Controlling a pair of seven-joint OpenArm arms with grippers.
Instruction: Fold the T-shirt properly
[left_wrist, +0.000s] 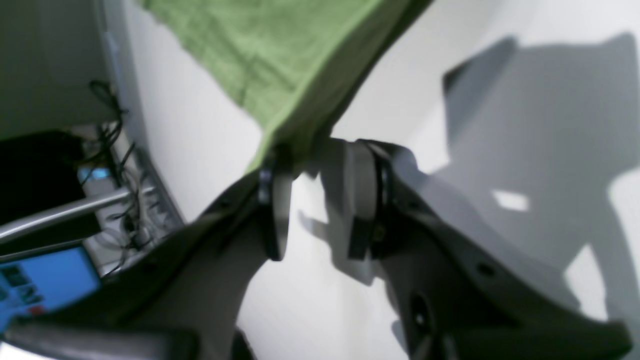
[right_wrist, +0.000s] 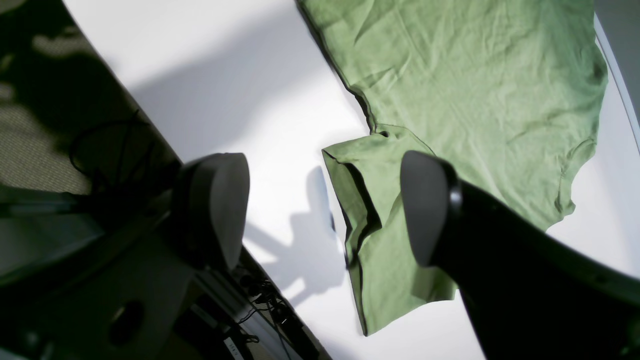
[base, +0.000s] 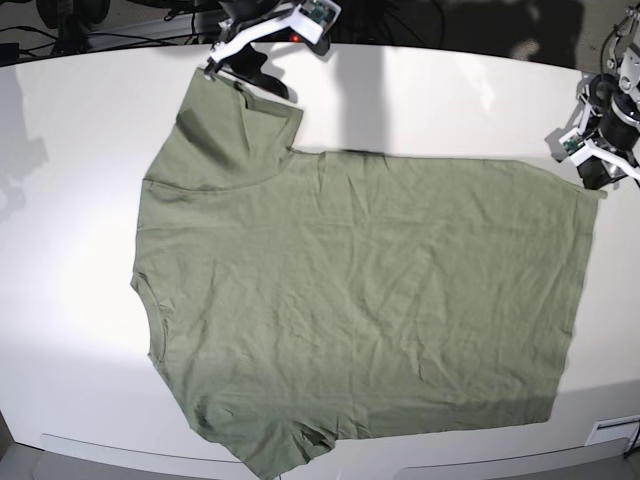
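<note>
Near the table (base: 60, 150) edge, T-shirt (base: 360, 310) lies flat.

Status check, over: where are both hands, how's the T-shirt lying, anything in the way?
Left hand open at the hem corner. Right hand open above a sleeve. T-shirt flat, wrinkled, unfolded on table. No obstruction visible.

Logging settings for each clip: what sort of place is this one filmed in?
Probably a robotics lab bench: a white table carrying only a T-shirt, cables and a lit screen beside it.
</note>
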